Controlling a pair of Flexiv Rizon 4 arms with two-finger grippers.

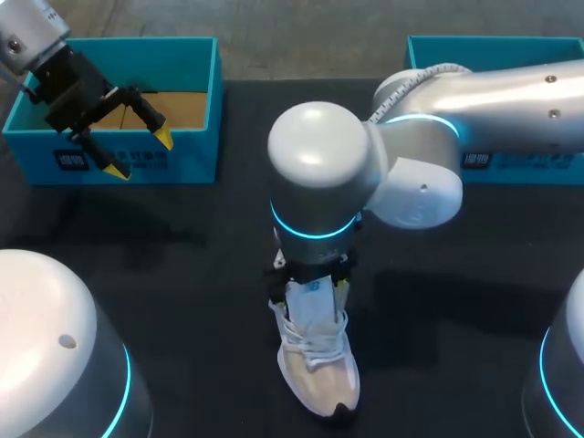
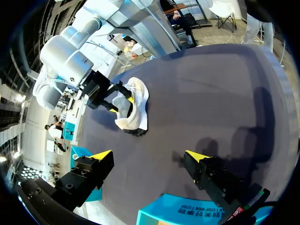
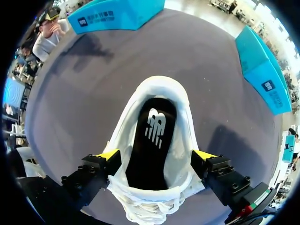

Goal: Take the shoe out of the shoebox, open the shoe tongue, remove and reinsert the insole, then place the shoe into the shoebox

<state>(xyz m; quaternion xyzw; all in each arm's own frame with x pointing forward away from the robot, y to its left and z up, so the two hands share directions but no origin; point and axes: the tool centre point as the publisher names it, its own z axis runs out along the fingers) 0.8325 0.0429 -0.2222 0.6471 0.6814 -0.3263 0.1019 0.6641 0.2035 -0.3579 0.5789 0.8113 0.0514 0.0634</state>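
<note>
Shoe [image 3: 183, 117] straddled by my right gripper [image 3: 155, 154], black insole [image 3: 151, 140] inside; can't tell if I'm gripping. Left gripper [image 2: 150, 155] released, shoebox [image 2: 187, 213] just beneath, shoe well ahead.

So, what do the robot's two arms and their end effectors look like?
Both the left arm and right arm are glossy silver-white rounded housings with glowing cyan rings at joints. The left end effector is black, blocky, yellow-tipped; the right end effector matches.
</note>
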